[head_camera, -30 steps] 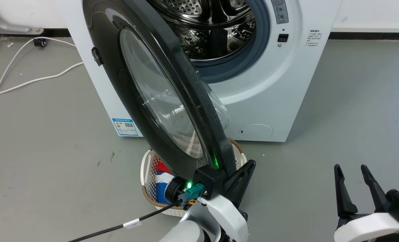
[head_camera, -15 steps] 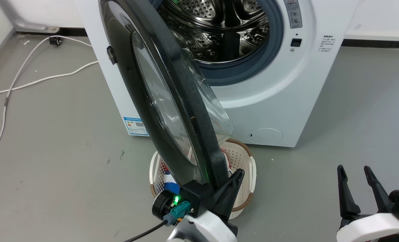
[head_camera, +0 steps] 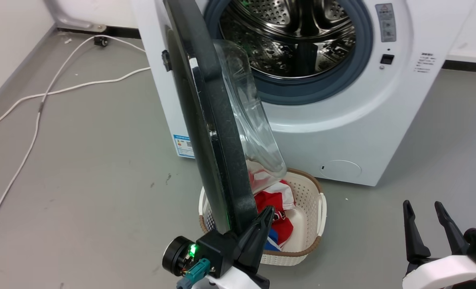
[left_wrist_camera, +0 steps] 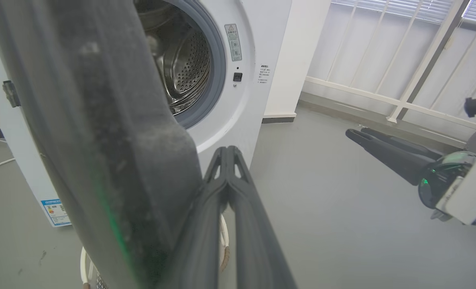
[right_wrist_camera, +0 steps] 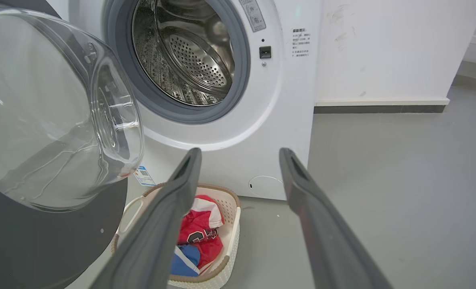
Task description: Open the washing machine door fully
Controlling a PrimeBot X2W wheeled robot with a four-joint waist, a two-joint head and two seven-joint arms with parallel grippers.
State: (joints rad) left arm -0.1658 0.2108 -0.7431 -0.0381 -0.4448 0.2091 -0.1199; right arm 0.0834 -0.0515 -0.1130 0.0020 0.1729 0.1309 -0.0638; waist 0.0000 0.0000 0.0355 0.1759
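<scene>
Left hand [head_camera: 267, 212] has its fingers pressed together, tips lying against the inner side of the washing machine door [head_camera: 218, 132] at its lower rim. The door stands edge-on, swung well out from the white machine [head_camera: 342, 132], glass bulge towards the drum [head_camera: 294, 36]. Beneath it sits a laundry basket [head_camera: 321, 212] of red clothes. Right hand [head_camera: 422, 205] is spread, low, well apart from the door.

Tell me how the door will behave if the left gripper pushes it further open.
The door looks rigid, so it should probably swing as one piece. Its smooth rim may let the shut left gripper slide. The bulging glass bowl likely adds weight.
</scene>
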